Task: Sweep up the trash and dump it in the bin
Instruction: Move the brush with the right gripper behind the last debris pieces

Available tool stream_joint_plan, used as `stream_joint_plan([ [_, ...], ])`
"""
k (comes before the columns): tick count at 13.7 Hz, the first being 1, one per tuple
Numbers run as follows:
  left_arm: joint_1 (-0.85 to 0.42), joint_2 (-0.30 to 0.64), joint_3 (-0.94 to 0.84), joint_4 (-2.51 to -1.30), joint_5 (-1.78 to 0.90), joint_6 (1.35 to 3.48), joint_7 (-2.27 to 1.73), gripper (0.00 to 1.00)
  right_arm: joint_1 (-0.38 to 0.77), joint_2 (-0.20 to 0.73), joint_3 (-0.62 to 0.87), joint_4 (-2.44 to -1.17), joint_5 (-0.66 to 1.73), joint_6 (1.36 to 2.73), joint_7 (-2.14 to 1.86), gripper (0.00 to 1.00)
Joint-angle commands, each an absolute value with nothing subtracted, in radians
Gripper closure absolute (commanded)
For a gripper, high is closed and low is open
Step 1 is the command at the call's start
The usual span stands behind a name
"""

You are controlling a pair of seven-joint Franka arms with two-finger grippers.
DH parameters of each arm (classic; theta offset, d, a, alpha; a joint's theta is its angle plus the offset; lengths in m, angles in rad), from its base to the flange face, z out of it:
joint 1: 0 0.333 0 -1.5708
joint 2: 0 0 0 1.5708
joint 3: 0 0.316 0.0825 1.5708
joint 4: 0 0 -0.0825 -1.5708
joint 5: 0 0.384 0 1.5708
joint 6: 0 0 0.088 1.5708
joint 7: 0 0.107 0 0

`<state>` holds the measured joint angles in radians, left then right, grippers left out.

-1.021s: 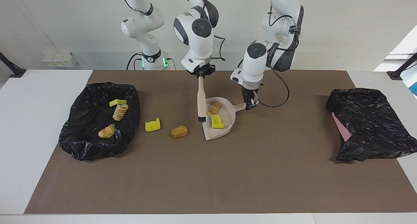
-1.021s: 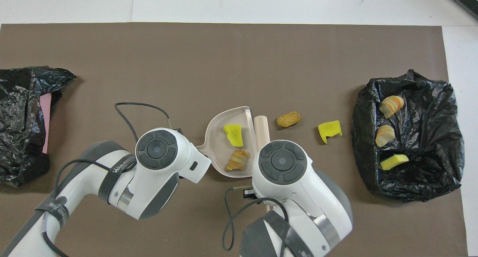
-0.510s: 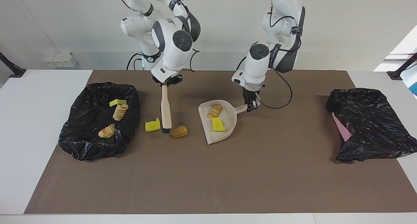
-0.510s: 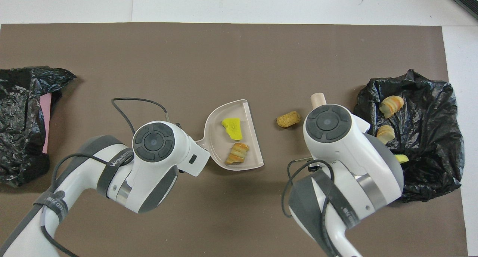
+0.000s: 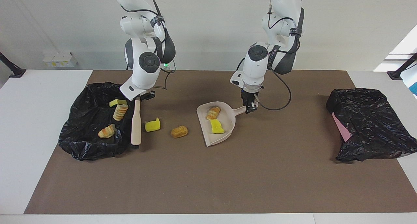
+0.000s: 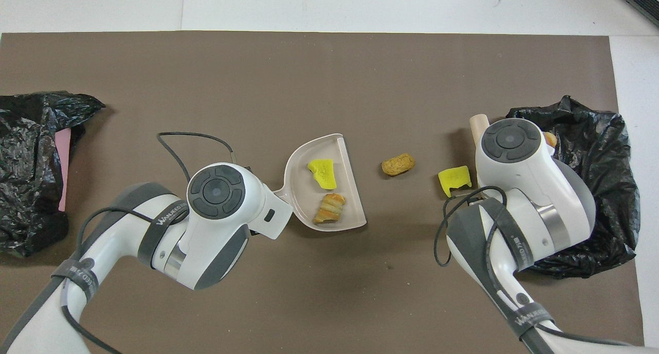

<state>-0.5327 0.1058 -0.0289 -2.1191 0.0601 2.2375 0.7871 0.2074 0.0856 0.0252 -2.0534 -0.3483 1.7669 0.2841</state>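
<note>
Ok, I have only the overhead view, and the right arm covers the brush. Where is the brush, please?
Observer: The right gripper holds the brush by its top. It hangs at a slant between the bin and the yellow sponge chunk, with the bristle end low at the bin's edge.
Operator: How many pieces lie in the bin? I see only one.
Observer: Three: a yellow sponge, a sliced loaf and a striped pastry.
Operator: Does the left gripper have the dustpan?
Observer: Yes, the left gripper has its fingers closed on the handle of the dustpan.
</note>
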Motion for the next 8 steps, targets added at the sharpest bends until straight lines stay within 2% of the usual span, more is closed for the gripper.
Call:
stream_joint_plan([
  [1, -0.541, 0.109, -0.026, -2.097, 0.052, 2.209, 0.770, 1.00, 0.195, 0.074, 0.040, -2.111, -0.354, 1.809, 0.273, 1.00],
  [7, -0.545, 0.101, -0.031, -2.103, 0.064, 2.177, 0.750, 1.00, 0.261, 0.071, 0.046, -2.126, -0.034, 1.796, 0.313, 1.00],
  [8, -0.564, 0.094, -0.029, -2.108, 0.075, 2.168, 0.750, 1.00, 0.300, 0.068, 0.048, -2.123, -0.006, 1.793, 0.319, 1.00],
])
